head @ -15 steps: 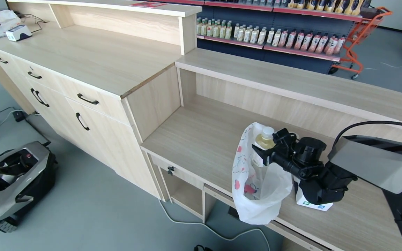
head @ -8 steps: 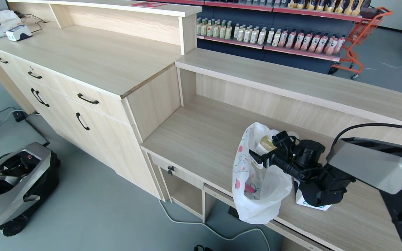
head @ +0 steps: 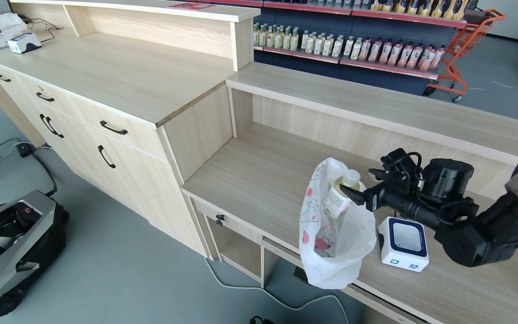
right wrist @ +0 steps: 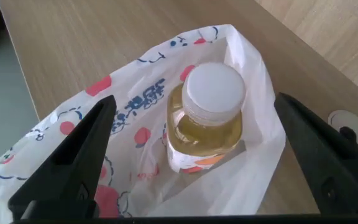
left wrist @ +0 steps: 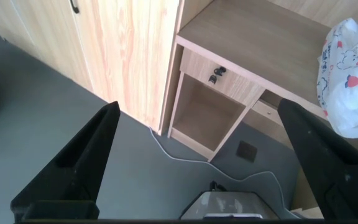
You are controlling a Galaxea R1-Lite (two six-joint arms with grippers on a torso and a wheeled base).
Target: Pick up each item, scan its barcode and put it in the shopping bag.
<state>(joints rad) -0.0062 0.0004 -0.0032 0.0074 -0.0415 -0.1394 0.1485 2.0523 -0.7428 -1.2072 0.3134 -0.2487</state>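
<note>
Bottle (head: 336, 202) is seen upright inside shopping bag (head: 353, 245), at the counter's near edge. Right gripper (head: 358, 182) is held spread and empty, just right. Judged rigid, slippery, moderately heavy; best gripped mid-body.

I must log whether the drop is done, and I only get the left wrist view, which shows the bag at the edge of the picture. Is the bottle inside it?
Observer: Yes. The bottle stands upright inside the bag, cap up.
Operator: Is the right gripper holding it?
Observer: No. The right gripper is open, with its fingers spread wide on either side of the bottle and clear of it.
Operator: And where is the scanner?
Observer: The scanner lies flat on the counter right beside the bag, in front of the right arm.
</note>
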